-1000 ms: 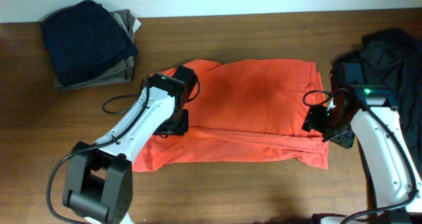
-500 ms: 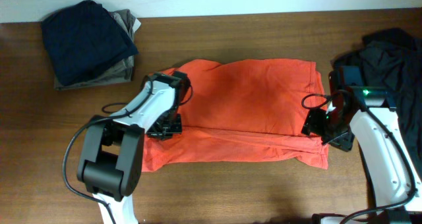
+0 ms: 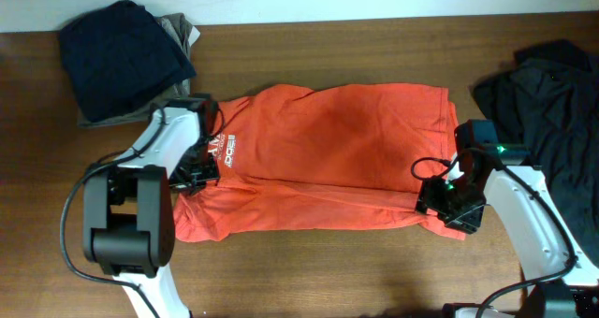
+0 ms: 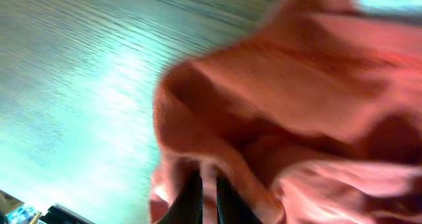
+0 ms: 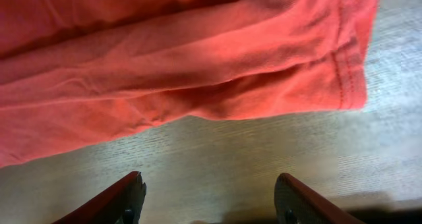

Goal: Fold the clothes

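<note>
Two grippers are set at opposite ends of the orange-red short-sleeved T-shirt [image 3: 346,159] of soft fabric. It is spread flat and appears doubled lengthwise, with its long axis running from the robot's left to its right. Beyond the T-shirt's far left corner a folded stack of dark navy and tan garments [image 3: 122,61] is seen, and beyond its right end a loose heap of black cloth [image 3: 552,84] is piled.

The left gripper [image 3: 195,173] is placed on the T-shirt's left end, beside the white lettering [image 3: 225,150] printed there. In the blurred left wrist view its fingers are seen drawn narrow with a ridge of fabric pinched between them, so the cloth is judged to be held.

The right gripper [image 5: 210,184] is poised just off the T-shirt's near right corner. Its jaws are spread wide, nothing is caught between them, and only bare wood is seen in the gap. The near edge [image 5: 343,66] lies directly ahead of those jaws, close but not touched.

The coming move is judged to turn on that gap. The near edge left of the hem corner would be reached by the right arm, the nearer one to that end, with a short advance toward the T-shirt before the jaws are closed.
</note>
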`<state>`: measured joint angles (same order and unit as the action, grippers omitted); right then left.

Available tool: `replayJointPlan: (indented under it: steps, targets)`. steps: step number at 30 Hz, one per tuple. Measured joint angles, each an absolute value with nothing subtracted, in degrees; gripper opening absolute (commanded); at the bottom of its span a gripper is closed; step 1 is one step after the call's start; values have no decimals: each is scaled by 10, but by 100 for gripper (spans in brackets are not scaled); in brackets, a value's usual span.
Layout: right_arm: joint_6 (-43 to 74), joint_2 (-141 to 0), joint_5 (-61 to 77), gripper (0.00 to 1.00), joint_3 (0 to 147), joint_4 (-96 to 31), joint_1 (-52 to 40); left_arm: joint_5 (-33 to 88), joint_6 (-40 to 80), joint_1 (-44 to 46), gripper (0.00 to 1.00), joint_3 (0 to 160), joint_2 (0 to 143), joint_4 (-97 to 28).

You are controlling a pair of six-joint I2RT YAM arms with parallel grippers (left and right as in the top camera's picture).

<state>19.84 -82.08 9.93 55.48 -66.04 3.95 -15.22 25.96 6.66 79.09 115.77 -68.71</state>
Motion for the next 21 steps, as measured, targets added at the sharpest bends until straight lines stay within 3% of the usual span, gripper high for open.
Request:
replayJointPlan:
  steps: [2,8,10,16,21]
  targets:
    - [193,-821,105,67,555,-653,36,-154,259,57,9,791,1158,-690]
    - [189,-821,137,41,554,-597,-26,-154,259,53,8,815,1156,-739]
    - [188,-821,145,33,554,-578,-59,-146,259,58,3,831,1149,-750]
    - [198,-848,156,8,554,-541,-142,-62,233,100,1,844,1091,-770]
    - [209,-913,157,4,554,-523,-158,-19,220,155,1,820,1085,-751]
